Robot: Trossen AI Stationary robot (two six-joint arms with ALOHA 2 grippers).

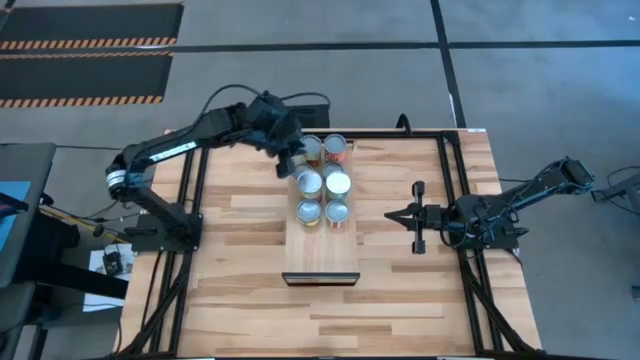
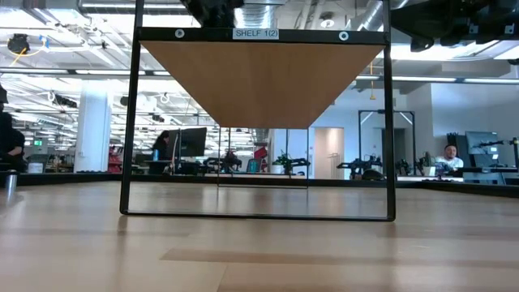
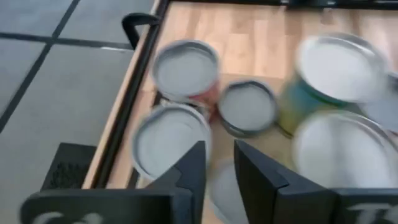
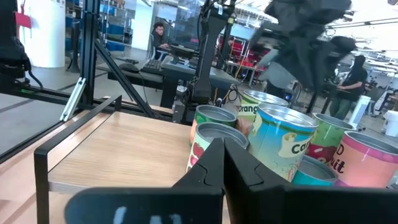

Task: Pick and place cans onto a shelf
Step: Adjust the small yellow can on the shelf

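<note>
eight cans [image 1: 323, 183] silvery tops, paired on shelf [image 1: 321, 258] | left tool [image 1: 292, 160] slightly parted | right tool [image 1: 397, 215] clenched

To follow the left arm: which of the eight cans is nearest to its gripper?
The can at the shelf's far left corner: the left gripper is right beside it; the small one next to it is about as near, and the other six are farther away.

**Wood, metal and printed labels**

The cans [image 1: 323, 183] have smooth, silvery metal tops and glossy printed labels. The shelf [image 1: 320, 255] is pale, matt wood with a smooth grain. The table [image 1: 400, 300] is planked wood in a black metal frame [image 1: 452, 170].
</note>
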